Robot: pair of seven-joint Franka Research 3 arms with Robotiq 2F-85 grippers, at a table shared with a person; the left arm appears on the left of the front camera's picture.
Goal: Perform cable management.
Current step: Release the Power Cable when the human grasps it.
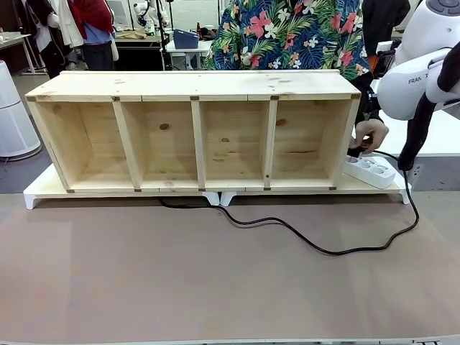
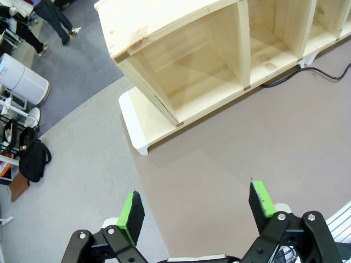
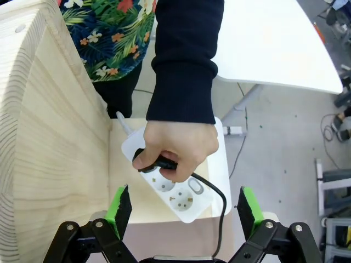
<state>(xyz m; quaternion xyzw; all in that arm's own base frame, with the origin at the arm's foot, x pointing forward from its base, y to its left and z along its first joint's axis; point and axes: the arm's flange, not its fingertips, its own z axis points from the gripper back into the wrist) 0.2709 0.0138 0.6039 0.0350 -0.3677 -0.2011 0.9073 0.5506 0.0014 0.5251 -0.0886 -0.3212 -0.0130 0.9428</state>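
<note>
Looking across the table, we see the cable, thin and black, looping over the brown mat to the power strip. Our left gripper hangs open. Our right gripper, fingers apart, hovers above the person's hand gripping the plug.

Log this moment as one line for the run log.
person's hand: gripping cable plug at power strip | left hand: open over mat | right hand: open above strip | cable: loose across mat
</note>
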